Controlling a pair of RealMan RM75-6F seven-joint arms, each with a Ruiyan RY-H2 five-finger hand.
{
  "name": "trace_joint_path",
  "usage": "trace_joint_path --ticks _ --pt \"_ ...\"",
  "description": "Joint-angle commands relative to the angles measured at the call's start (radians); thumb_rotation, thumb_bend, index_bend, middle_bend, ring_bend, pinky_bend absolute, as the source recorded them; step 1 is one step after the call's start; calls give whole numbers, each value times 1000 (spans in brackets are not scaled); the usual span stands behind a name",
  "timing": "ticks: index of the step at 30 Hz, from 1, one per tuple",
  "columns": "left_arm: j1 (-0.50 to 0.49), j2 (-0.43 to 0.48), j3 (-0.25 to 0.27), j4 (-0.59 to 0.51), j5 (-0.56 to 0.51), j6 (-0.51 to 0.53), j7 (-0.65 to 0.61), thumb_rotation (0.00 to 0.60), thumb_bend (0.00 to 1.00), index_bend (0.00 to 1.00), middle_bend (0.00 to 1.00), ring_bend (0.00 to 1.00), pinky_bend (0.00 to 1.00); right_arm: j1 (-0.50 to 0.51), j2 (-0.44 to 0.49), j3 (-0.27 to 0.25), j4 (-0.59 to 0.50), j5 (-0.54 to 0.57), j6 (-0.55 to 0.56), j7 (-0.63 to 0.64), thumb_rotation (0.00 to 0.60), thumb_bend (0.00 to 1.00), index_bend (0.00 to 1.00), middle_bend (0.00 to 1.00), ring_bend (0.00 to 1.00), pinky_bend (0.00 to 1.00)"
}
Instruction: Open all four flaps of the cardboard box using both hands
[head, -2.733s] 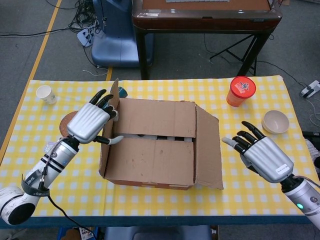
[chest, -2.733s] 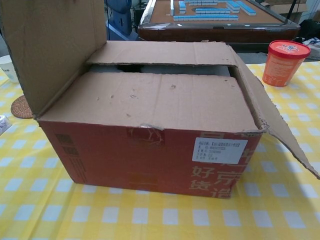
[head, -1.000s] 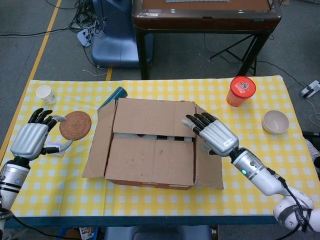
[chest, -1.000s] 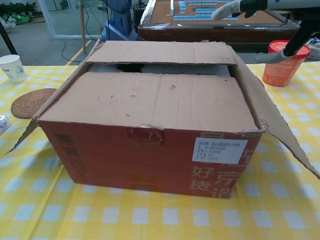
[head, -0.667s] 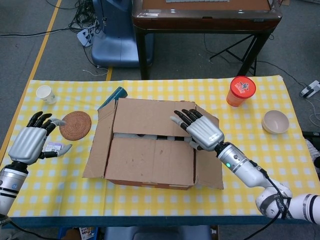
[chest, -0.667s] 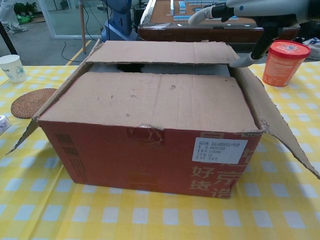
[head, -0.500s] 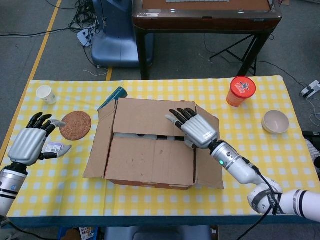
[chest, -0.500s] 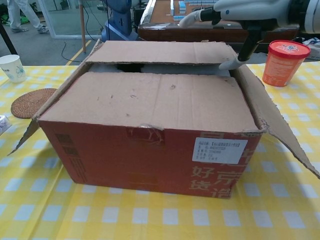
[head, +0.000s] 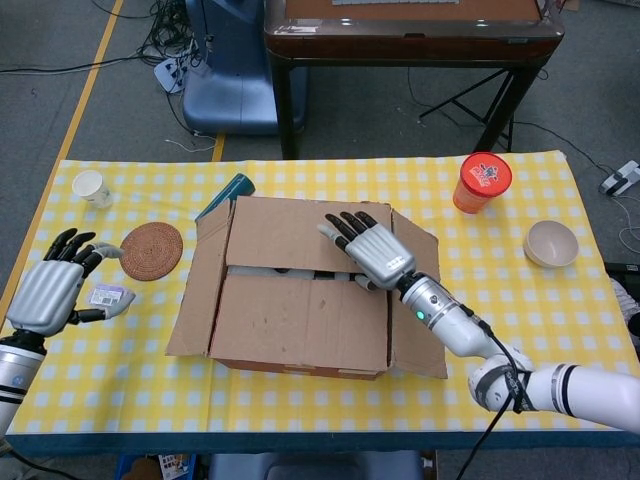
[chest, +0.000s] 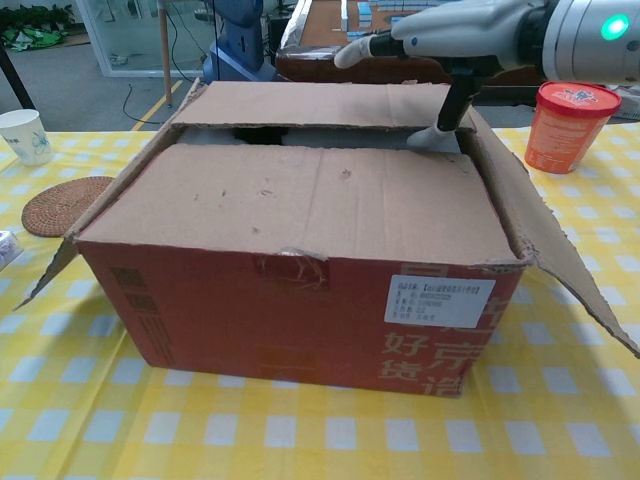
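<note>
The cardboard box (head: 300, 320) stands mid-table, red-printed on its front (chest: 300, 300). Its left flap (head: 195, 290) and right flap (head: 415, 300) hang outward. The far flap (head: 290, 232) and near flap (head: 300, 320) lie flat with a narrow gap between them. My right hand (head: 365, 248) hovers over the far flap's right end with fingers spread; in the chest view this hand (chest: 440, 35) points its thumb (chest: 440, 130) down at the gap. My left hand (head: 45, 295) is open above the table's left edge, well clear of the box.
A woven coaster (head: 151, 250), a paper cup (head: 91, 187) and a small packet (head: 105, 296) lie at the left. A teal object (head: 228, 190) sits behind the box. An orange cup (head: 483, 182) and a bowl (head: 551, 243) stand at the right.
The left flap has dropped from upright to folded outward. My right hand has moved left from beside the box to over the far flap. My left hand has pulled back to the table's left edge.
</note>
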Motion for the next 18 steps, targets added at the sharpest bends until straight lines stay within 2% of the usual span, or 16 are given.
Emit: trace_joint_path --ticks 1,9,18 --pt "5 1 -1 1 9 2 -3 214 232 331 257 114 0 8 -9 0 13 8 6 4 600 228 0 0 0 101" --pt "20 4 -4 1 32 11 -12 215 232 333 256 114 0 29 -28 10 51 17 29 16 600 228 0 0 0 101" --pt "35 5 -8 9 50 19 -28 214 232 335 255 114 0 36 36 63 26 27 74 45 600 229 0 0 0 101"
